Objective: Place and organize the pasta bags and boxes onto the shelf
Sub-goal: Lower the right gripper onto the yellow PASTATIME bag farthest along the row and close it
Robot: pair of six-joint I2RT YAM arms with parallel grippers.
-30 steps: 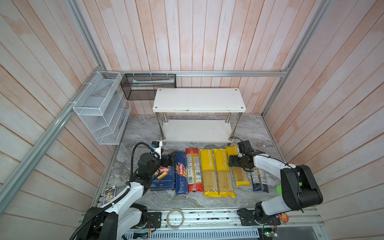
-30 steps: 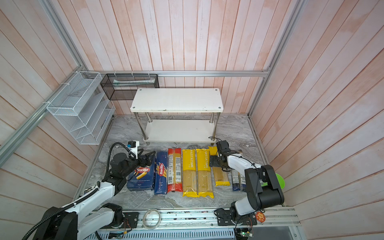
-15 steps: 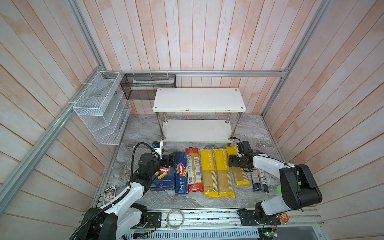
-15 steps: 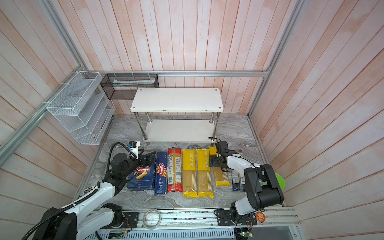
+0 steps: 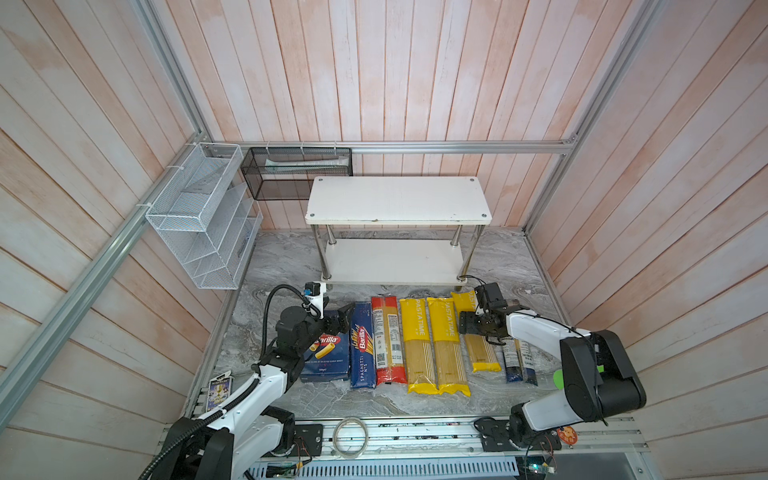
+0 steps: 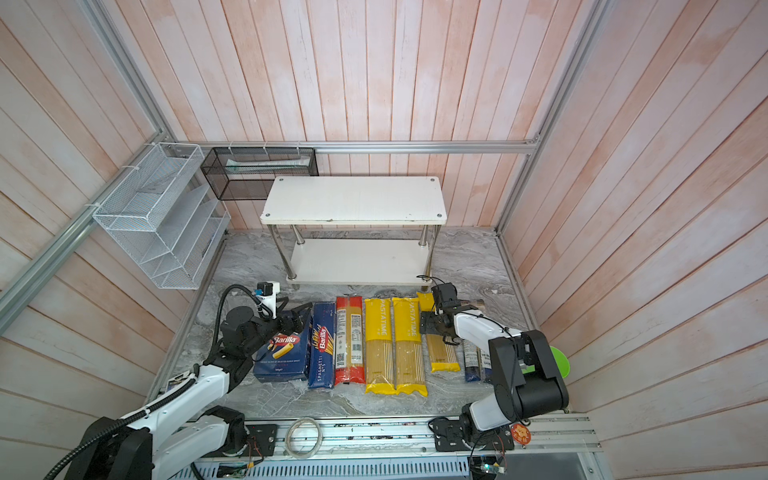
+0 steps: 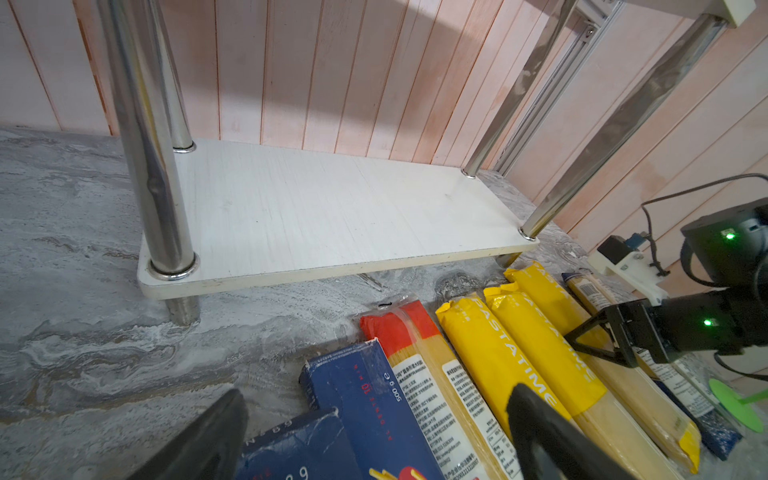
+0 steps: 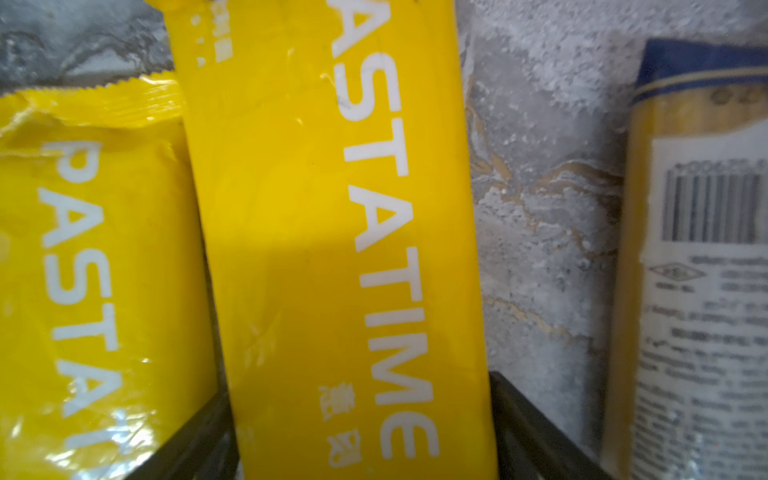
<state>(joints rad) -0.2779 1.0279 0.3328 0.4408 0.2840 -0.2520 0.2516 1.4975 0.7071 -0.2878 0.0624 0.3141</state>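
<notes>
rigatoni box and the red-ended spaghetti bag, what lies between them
The narrow Barilla spaghetti box, lying flat between the rigatoni box and the red-ended bag; both top views show it.

Plastic shining, stone looking rough
The yellow bag between the right hand's jaws is gleaming as glossy, creased plastic film; the counter just beside that hand is looking rough, powdery and stone-like; the shelf beyond it is showing matt white boards on shiny chrome-metal legs.
</notes>
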